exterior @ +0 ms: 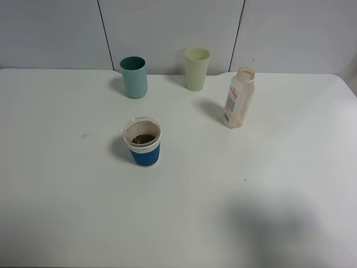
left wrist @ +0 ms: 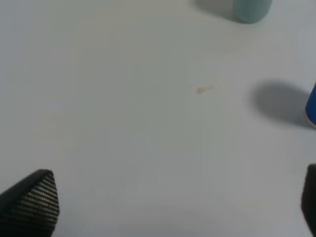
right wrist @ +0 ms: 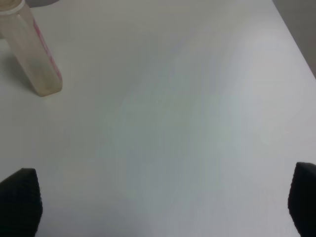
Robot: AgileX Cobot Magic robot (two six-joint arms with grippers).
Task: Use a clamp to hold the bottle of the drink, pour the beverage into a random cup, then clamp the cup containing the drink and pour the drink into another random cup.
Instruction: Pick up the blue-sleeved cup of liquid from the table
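Observation:
A clear plastic bottle (exterior: 239, 98) with a red-and-white label stands uncapped at the right of the white table (exterior: 178, 212); it also shows in the right wrist view (right wrist: 32, 52). A blue-sleeved cup (exterior: 143, 142) with dark contents stands left of centre; its edge shows in the left wrist view (left wrist: 311, 104). A teal cup (exterior: 134, 77) and a pale green cup (exterior: 197, 68) stand at the back. The teal cup's base shows in the left wrist view (left wrist: 249, 10). My left gripper (left wrist: 173, 202) and right gripper (right wrist: 163, 205) are open, empty, over bare table, outside the exterior high view.
A small brownish stain (exterior: 85, 135) marks the table left of the blue-sleeved cup, also seen in the left wrist view (left wrist: 202, 90). A grey panelled wall (exterior: 167, 28) stands behind the table. The table's right edge (right wrist: 296, 44) shows in the right wrist view.

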